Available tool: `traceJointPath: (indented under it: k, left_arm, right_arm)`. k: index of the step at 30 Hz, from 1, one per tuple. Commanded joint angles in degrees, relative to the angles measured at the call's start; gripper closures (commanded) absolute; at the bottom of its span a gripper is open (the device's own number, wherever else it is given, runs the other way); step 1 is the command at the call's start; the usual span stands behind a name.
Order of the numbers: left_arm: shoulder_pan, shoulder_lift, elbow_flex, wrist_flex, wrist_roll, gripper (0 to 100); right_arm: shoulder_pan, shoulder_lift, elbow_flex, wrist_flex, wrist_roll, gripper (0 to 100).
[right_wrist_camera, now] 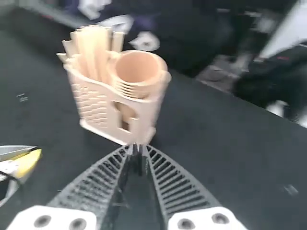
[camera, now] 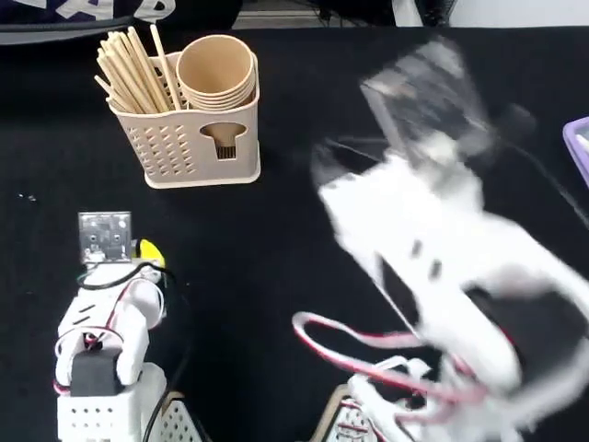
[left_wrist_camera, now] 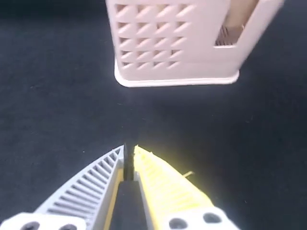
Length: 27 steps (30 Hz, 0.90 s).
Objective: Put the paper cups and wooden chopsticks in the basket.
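A beige perforated basket [camera: 198, 138] stands at the back left of the black table. Its left compartment holds several wooden chopsticks [camera: 138, 69]; its right one holds a stack of paper cups [camera: 218, 72]. My left gripper [left_wrist_camera: 128, 149], grey and yellow, is shut and empty, held low above the table in front of the basket [left_wrist_camera: 172, 48]. My right gripper [right_wrist_camera: 138, 148], black, is shut with nothing in it, raised above the table and facing the basket [right_wrist_camera: 115, 110], cups [right_wrist_camera: 139, 72] and chopsticks [right_wrist_camera: 93, 48]. The right arm [camera: 442, 249] is blurred at centre right.
The left arm [camera: 106, 313] sits folded at the front left. Red and white cables [camera: 368, 364] loop by the right arm's base. A purple object's edge [camera: 578, 143] shows at the far right. Black tabletop [camera: 276, 276] lies bare between the arms.
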Motion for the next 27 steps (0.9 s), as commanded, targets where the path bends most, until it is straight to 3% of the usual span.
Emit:
traceJointPath:
  k: [1, 6, 12, 17, 27]
  left_arm:
    - [1.5, -2.4, 0.0, 3.7, -0.5, 94]
    - [1.5, -2.2, 2.4, 4.7, -0.5, 94]
    - [1.4, -2.2, 8.9, 4.8, -0.5, 94]
    - [1.4, -2.2, 13.5, 4.8, -1.1, 97]
    - [-0.2, -2.1, 14.2, 7.7, -4.5, 97]
  right_arm:
    - [7.3, -16.3, 17.5, 0.2, -0.6, 98.6]
    - [12.0, -35.8, 43.8, -8.9, -0.6, 98.4]
    - [11.1, -54.8, 79.2, -25.8, -0.6, 98.6]
    - [12.7, -66.2, 94.7, -35.1, -0.7, 98.6]
    - [12.6, -74.2, 114.8, -35.5, -2.5, 98.7]
